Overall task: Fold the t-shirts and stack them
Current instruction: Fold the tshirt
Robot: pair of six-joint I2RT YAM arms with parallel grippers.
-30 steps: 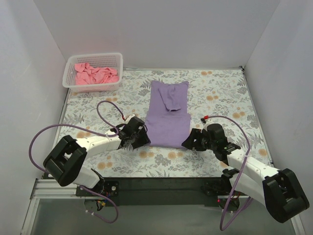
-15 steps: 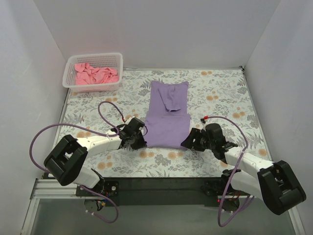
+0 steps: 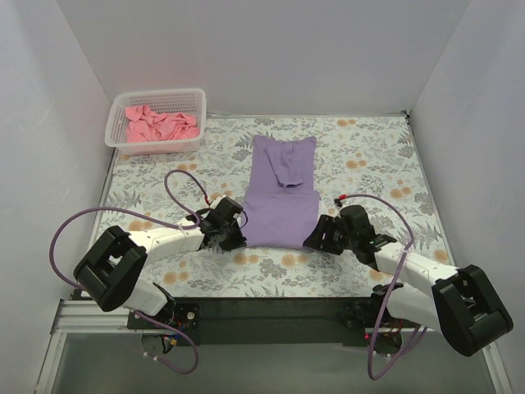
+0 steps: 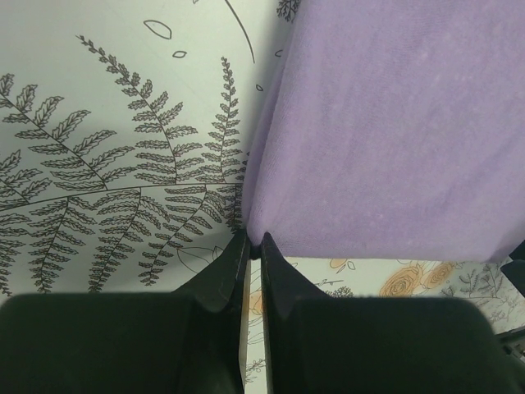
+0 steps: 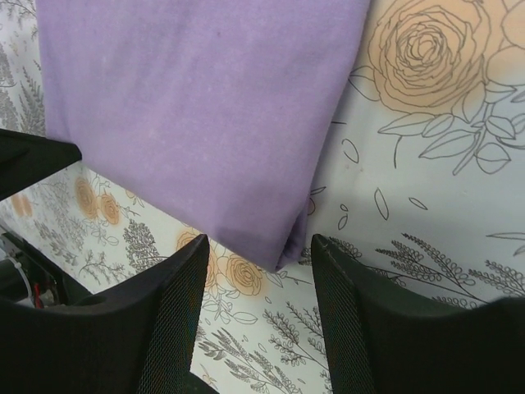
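Lab test cell, plain white walls (image 3: 246,49), aluminium frame (image 3: 49,353), floral tablecloth (image 3: 369,164)

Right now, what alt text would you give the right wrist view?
The open right fingers straddle the near corner of the lavender t-shirt, which lies flat on the floral tablecloth.

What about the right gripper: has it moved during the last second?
Yes, slightly. In the top view the right gripper has turned a little at the near right corner of the lavender t-shirt.

White arm links (image 3: 164,240), black joints, purple cables (image 3: 52,242); black end effector fingers (image 5: 172,320), right pair mesh-textured.
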